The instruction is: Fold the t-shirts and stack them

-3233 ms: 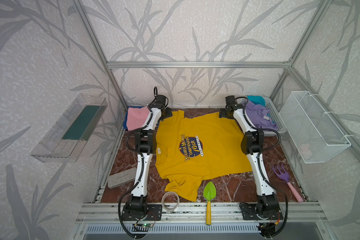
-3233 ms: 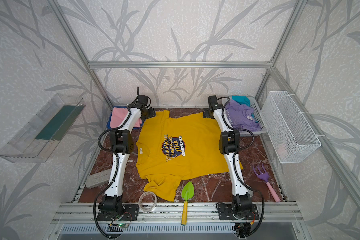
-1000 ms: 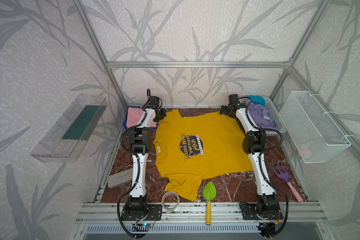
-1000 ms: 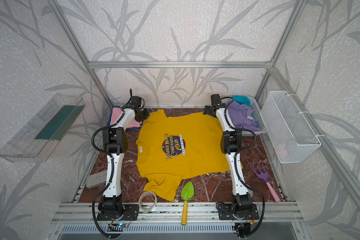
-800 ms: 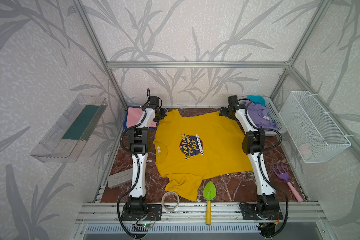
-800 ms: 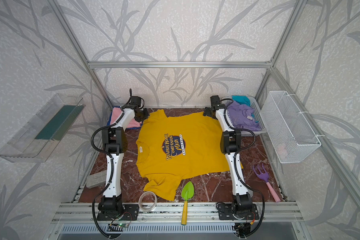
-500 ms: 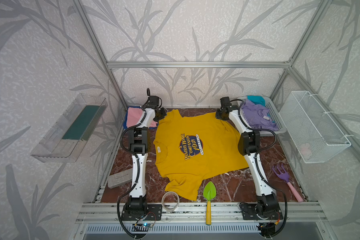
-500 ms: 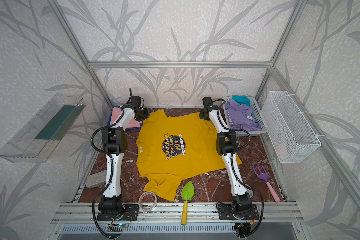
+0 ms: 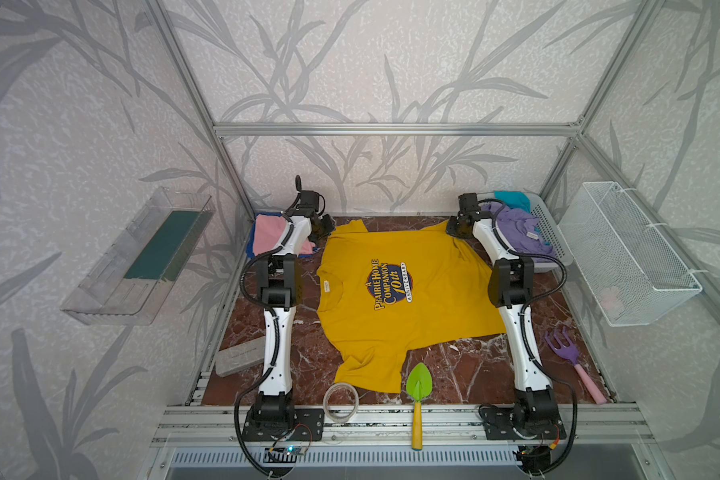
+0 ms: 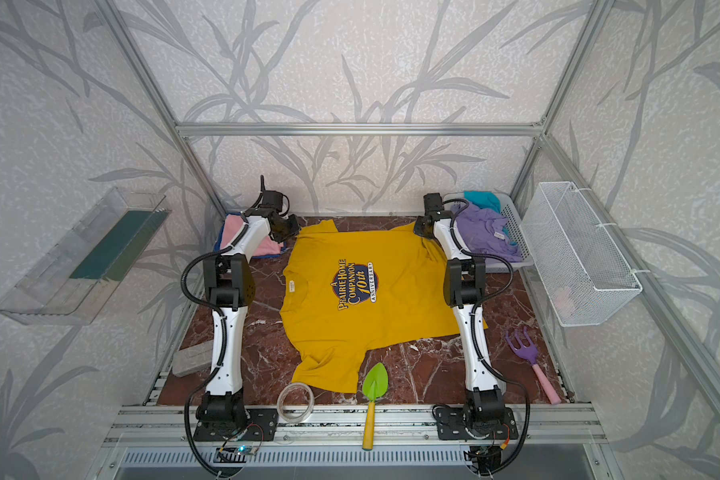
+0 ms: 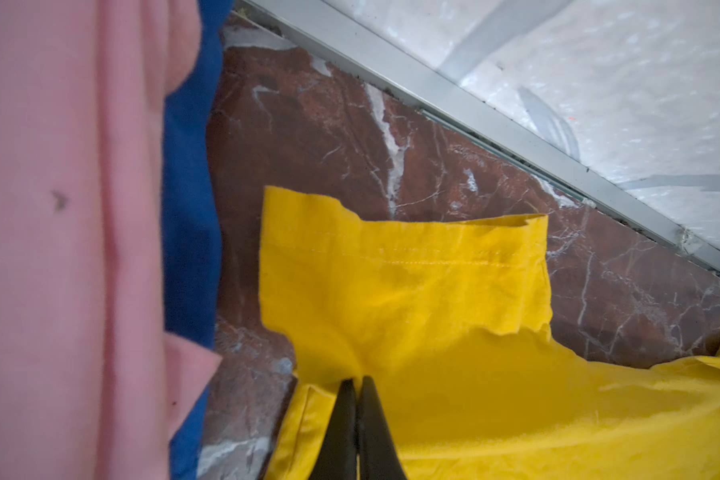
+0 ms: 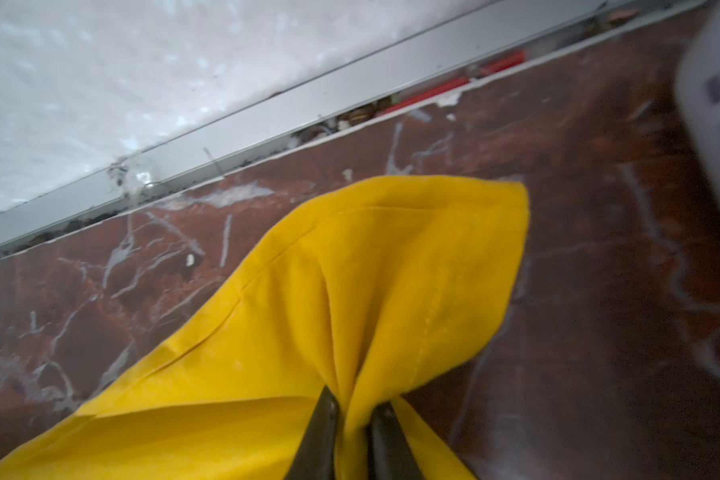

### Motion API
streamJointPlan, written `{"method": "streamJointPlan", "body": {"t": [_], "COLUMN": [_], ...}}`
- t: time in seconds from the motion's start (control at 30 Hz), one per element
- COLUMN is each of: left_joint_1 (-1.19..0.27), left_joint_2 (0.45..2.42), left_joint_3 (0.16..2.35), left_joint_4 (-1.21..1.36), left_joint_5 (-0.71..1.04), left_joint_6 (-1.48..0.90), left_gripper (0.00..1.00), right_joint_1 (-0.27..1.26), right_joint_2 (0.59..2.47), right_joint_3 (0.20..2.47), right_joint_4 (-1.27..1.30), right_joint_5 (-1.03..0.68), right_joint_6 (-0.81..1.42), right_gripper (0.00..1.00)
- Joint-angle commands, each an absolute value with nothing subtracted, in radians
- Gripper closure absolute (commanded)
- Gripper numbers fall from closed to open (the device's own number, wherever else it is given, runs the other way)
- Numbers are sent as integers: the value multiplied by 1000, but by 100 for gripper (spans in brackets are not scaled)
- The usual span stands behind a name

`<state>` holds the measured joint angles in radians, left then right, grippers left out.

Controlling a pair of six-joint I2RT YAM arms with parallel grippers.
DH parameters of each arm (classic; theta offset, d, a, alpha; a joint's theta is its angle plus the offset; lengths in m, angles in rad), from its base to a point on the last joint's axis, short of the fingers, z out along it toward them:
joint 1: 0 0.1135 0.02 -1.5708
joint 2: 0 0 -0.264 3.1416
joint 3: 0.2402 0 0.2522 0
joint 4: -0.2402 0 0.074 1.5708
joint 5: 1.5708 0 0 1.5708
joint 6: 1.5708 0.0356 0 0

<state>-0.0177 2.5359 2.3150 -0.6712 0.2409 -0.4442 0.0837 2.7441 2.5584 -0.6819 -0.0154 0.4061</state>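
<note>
With the mustard-yellow printed cotton t-shirt (image 9: 433, 291) spread on the red marble table (image 9: 466, 365), left fingers (image 11: 344, 432) clamp its far sleeve, right fingers (image 12: 319, 436) its far hem corner; either shallow pinch could slip when lifted.

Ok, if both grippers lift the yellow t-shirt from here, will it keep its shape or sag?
Likely floppy: the yellow t-shirt bunches into pleats where the right gripper pinches it. It will probably sag between the pinches, the left gripper holding only by the sleeve. Its near sleeve may drag against the green trowel.
</note>
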Motion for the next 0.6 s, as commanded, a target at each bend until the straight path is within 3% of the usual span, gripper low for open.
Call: {"method": "streamJointPlan", "body": {"t": [0.0,0.17,0.2,0.3,0.33,0.47,0.57], "left_joint_1": [11,14,15,14,14,12,9], "left_joint_2": [2460,2490,2497,2519,2524,2531,2534], "left_joint_3": [2323,2398,2416,2466,2477,2483,2484], "left_joint_4": [-685,-716,-725,-751,-756,-753,-754], "left_joint_5": [203,198,195,194,196,213,219], "left_joint_6": [-426,-416,-413,-405,-405,-410,-414], "left_gripper": [100,100,100,100,100,100,100], "right_joint_1": [51,54,54,55,55,55,63], "right_joint_2": [2651,2617,2613,2612,2614,2619,2618], "right_joint_3": [2513,2414,2399,2388,2392,2406,2418], "right_joint_4": [-719,-691,-684,-685,-687,-682,-669], "right_joint_5": [38,-7,-9,-3,-5,-11,-14], "right_joint_6": [371,362,361,349,346,341,334], "right_gripper": [76,56,55,84,88,99,100]}}
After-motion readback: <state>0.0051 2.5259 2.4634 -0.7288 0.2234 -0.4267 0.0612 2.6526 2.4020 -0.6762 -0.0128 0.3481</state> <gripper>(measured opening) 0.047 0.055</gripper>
